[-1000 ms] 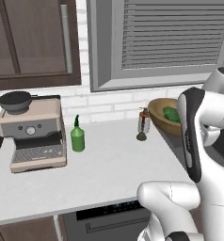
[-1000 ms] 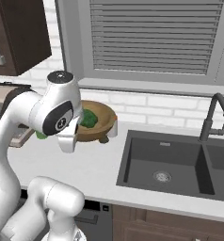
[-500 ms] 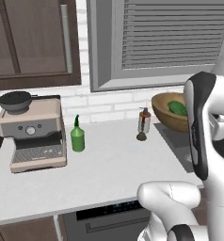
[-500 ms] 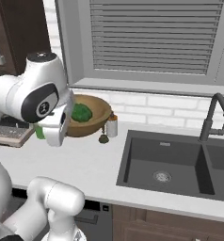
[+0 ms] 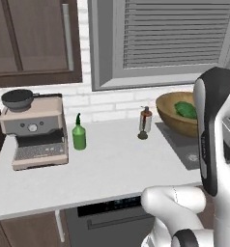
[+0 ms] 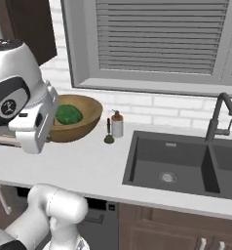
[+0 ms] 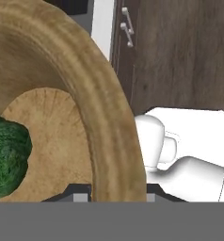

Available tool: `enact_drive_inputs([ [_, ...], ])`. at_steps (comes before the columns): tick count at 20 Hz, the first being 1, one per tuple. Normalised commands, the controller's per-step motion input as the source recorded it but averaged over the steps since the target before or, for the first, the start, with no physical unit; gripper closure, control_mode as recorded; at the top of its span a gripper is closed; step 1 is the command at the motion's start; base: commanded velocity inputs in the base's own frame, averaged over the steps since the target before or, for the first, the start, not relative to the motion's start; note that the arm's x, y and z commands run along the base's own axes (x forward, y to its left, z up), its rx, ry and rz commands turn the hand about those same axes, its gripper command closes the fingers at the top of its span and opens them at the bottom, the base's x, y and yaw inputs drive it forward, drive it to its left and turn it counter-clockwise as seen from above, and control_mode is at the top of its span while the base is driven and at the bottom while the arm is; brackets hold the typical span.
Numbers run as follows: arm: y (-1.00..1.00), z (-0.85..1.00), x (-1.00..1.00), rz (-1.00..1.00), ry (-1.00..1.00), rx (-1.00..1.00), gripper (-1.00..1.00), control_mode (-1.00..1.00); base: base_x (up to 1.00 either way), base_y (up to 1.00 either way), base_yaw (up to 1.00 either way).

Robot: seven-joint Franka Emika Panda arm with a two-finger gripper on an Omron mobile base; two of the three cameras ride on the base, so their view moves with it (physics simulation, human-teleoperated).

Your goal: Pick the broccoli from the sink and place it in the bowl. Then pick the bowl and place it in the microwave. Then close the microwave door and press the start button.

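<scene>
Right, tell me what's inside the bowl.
The broccoli lies inside the bowl, on its lighter floor. In the hand view the bowl's near wall covers part of that floor.

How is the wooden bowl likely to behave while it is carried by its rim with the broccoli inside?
The bowl looks like thick, stiff wood, so it should not flex. Held at one side of the rim by the tool, it may sag or tilt. The broccoli lies loose inside and could roll if the bowl tips.
</scene>
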Motion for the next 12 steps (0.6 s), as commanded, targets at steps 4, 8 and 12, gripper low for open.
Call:
enact_drive_inputs([
  [4, 0.00, 0.00, 0.00, 0.00, 0.00, 0.00, 1.00, 1.00, -0.61, -0.25, -0.03],
  [8, 0.00, 0.00, 0.00, 0.00, 0.00, 0.00, 1.00, 1.00, -0.56, -0.34, -0.25],
  [12, 0.00, 0.00, 0.00, 0.00, 0.00, 0.00, 1.00, 1.00, -0.06, -0.19, -0.63],
])
